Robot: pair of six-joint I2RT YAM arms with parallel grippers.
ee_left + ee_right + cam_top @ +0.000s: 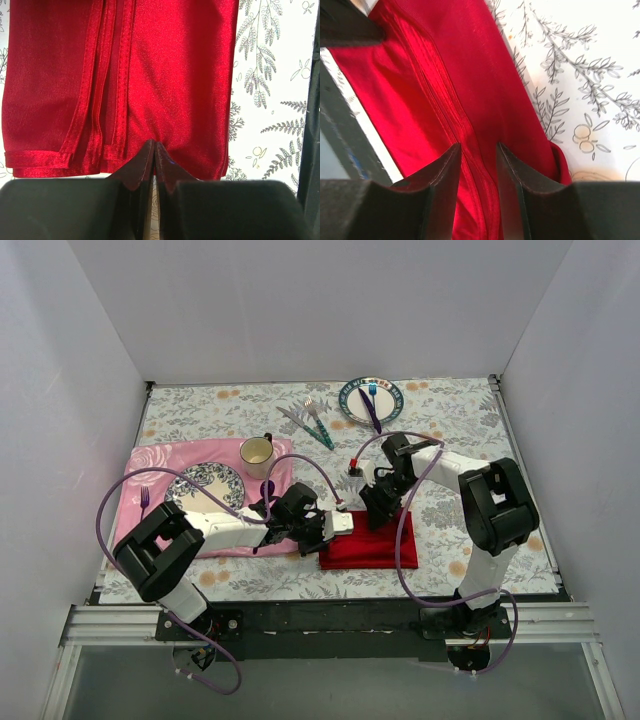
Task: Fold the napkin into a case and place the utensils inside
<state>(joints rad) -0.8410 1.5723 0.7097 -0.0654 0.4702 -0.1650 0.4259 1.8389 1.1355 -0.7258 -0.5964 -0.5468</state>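
Observation:
The red napkin [368, 548] lies folded into a long strip on the flowered tablecloth, between the two arms. My left gripper [343, 523] is at its left end. In the left wrist view its jaws are shut, with the tips pinched together on the napkin [165, 75] just inside the near hem, left gripper [154, 144]. My right gripper [372, 514] hangs over the napkin's upper edge. It is open, right gripper [477, 146], and its fingers straddle a raised hem fold of the napkin [435, 75] without squeezing it. The teal-handled utensils [311, 423] lie at the back of the table, away from both grippers.
A pink rose-patterned placemat [150, 465] on the left carries a patterned plate [205, 485], a cream cup [257, 451] and a purple utensil [144, 502]. A second plate [371, 400] at the back holds a blue fork and a purple knife. White walls enclose the table.

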